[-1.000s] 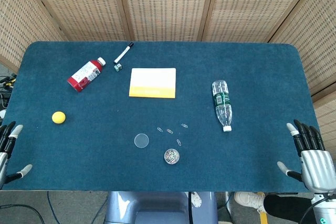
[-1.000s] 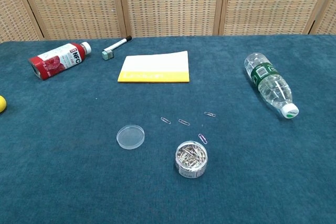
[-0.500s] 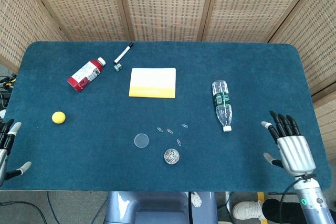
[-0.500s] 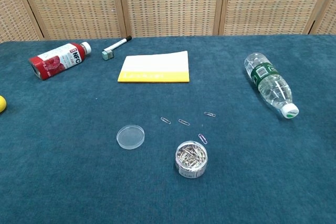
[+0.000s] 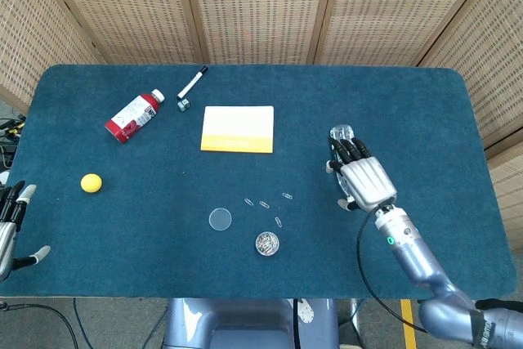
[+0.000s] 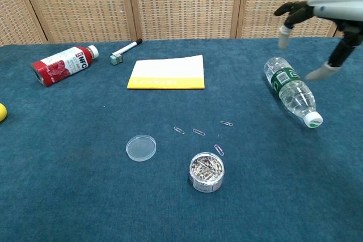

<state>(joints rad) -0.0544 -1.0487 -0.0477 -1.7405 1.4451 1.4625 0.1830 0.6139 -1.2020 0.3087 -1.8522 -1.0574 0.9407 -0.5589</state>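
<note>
Clear plastic water bottle [image 6: 291,92] with a green label, lying on its side on the blue bench [image 5: 425,104]

Right robot hand [image 5: 364,180] hovers above it, fingers spread, holding nothing; looks light, smooth, likely to roll; I'd grab mid-body.

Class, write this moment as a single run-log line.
right hand: open, above water bottle, not touching | left hand: open, at table edge | bottle: lying, capped
</note>
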